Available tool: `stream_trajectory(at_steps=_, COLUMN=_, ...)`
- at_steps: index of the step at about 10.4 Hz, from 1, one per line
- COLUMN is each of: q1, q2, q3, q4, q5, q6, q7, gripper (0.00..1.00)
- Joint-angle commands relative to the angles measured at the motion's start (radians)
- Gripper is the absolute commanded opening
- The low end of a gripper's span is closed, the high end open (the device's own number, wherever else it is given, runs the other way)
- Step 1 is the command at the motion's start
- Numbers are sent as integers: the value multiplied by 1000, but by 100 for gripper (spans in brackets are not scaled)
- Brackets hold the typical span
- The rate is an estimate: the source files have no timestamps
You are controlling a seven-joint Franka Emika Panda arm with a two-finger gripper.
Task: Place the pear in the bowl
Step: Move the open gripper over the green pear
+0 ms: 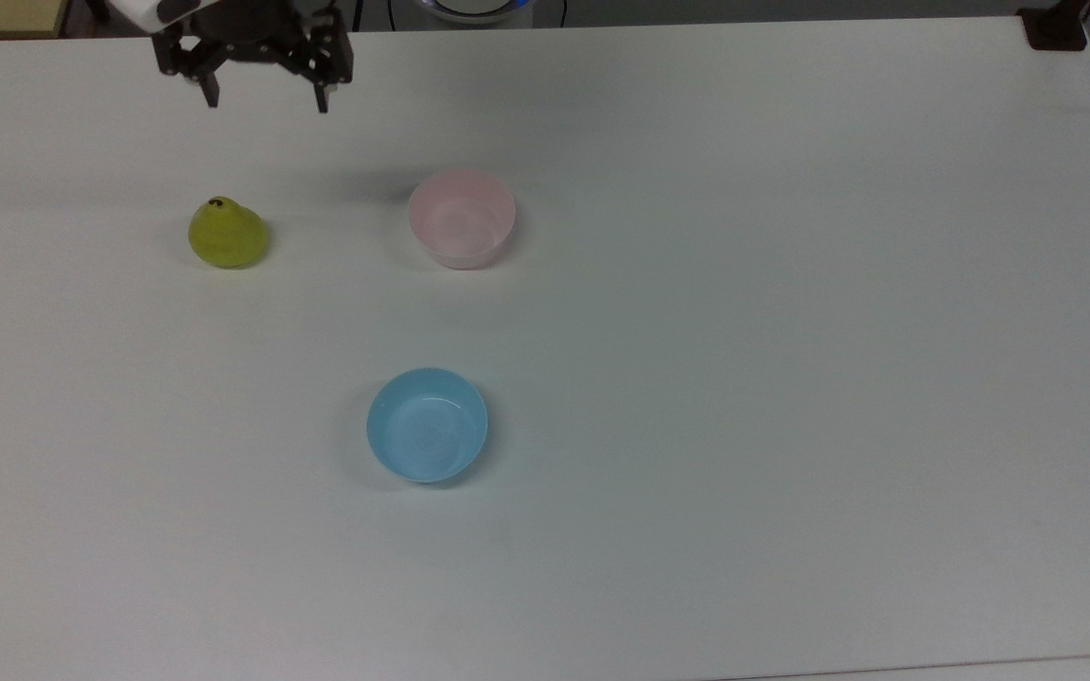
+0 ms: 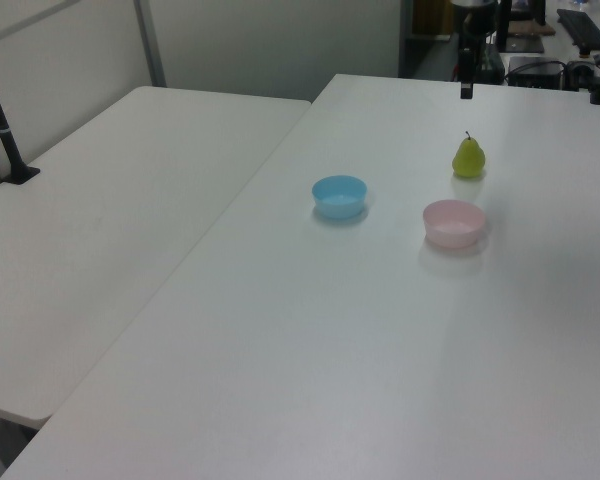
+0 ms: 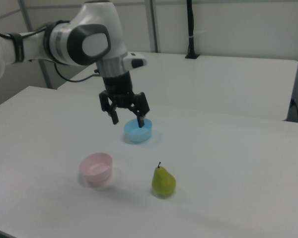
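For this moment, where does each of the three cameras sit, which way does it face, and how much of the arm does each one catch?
Top view: above the table, looking down; the open gripper is at the upper edge, beyond the pear.
Left view: raised, off one end of the table, looking along it at the blue bowl and pink bowl; a dark gripper fingertip hangs above the pear.
Right view: lower, opposite side, facing the white arm and gripper.
All three share the pear and both bowls.

Pincer (image 1: 267, 98) (image 3: 128, 120) pointing straight down, black fingers (image 3: 114, 118) spread wide apart, holding nothing. White arm (image 3: 84, 39) reaching in from right view's left, bent downward at wrist. In left view, probably seen edge-on (image 2: 466, 88), high above table.
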Motion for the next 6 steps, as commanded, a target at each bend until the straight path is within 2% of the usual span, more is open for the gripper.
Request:
stream_trajectory(at_steps=1, q1=-56, q2=47, q3=-8, q4=-53, q5=18, q6=119, q7=-73, gripper=100)
stream_trajectory(at_steps=3, q1=-91, q2=117, q3=-8, q4=-71, q5=16, q6=179, q7=-100, gripper=100)
stream_trajectory(at_steps=6, q1=-108, q2=170, q3=-8, q4=-129, q5=4, q6=284, q7=-127, gripper=100)
